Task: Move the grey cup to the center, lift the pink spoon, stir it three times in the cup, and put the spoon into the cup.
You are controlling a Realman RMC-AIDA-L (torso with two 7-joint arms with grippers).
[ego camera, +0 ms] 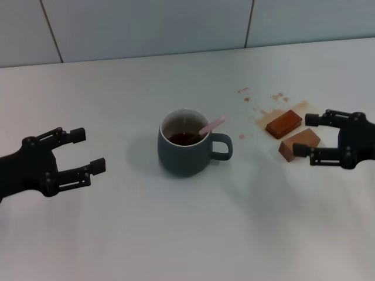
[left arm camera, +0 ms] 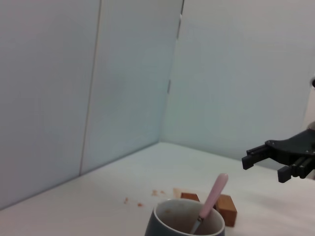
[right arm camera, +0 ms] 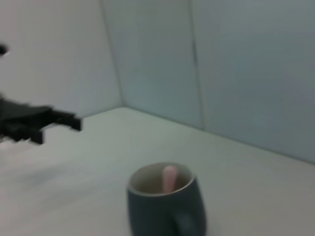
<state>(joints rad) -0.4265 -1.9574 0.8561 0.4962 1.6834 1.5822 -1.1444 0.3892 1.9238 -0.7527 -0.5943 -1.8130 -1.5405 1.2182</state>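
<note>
White table (ego camera: pixel 176 234) with 1 cup, 2 blocks

The grey cup (ego camera: pixel 184 153) stands near the middle, handle toward the 2 brown wooden blocks (ego camera: pixel 292 133), which lie side by side among brownish stains (ego camera: pixel 258 111) on the robot's right.

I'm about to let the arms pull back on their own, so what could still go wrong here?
The right gripper hangs open well above the two brown wooden blocks; a retreat that dips low could knock them. The pink spoon leans on the rim of the grey cup, handle sticking out toward the right arm, so a bump could tip it or splash the dark liquid inside. The left gripper is open and well clear.
</note>
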